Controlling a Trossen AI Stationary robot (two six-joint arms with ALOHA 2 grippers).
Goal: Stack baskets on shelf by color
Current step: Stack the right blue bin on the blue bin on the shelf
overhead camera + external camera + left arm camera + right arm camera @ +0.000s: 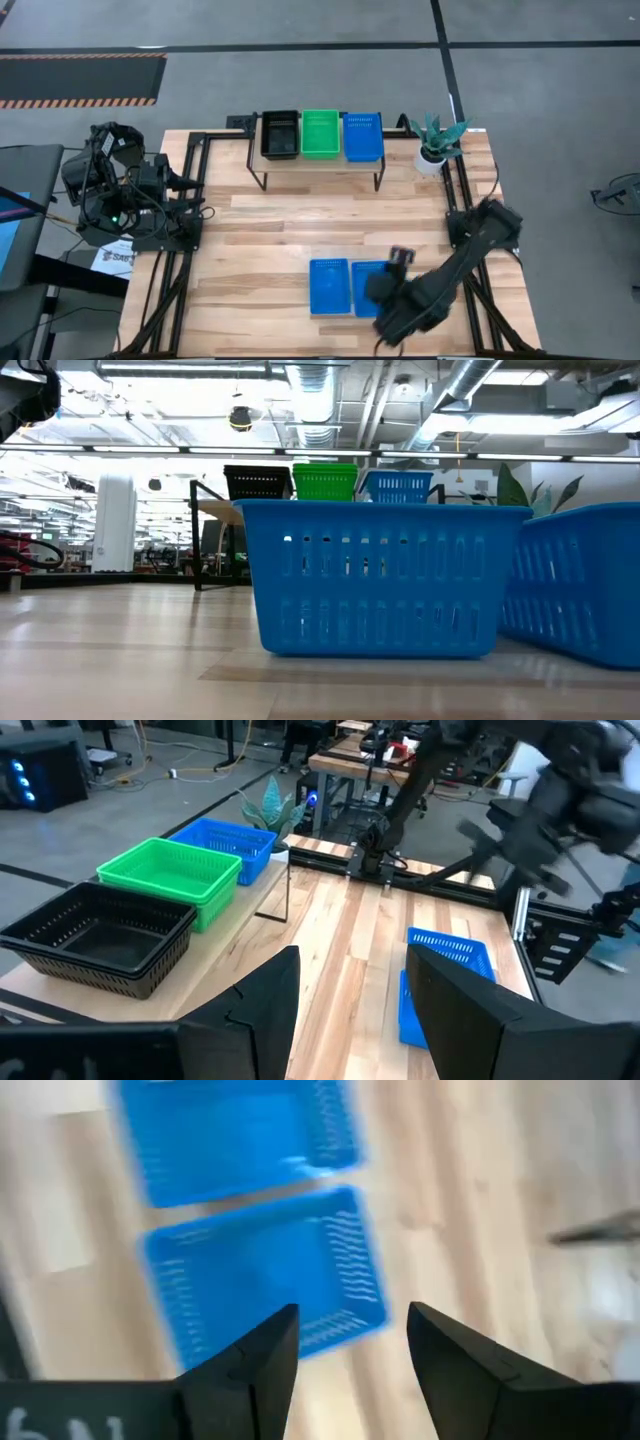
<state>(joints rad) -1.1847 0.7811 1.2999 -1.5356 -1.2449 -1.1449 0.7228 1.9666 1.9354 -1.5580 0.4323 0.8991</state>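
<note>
Two light, stiff blue perforated plastic baskets (329,287) are waiting on tabletop (270,240); right gripper (345,1345) is hovering w/ fingers open, empty—grab a rim.

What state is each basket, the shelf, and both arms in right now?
Black baskets: stacked on the shelf, its left end.
Green baskets: on the shelf, middle.
Blue shelf basket: on the shelf, right end.
Left table basket: upright on the table, not yet stacked.
Right table basket: upright beside it, partly under the right arm.
Shelf: standing, all three spots filled.
Right gripper: jaws open above the right table basket.
Left gripper: jaws open, parked at the table's left edge.
</note>
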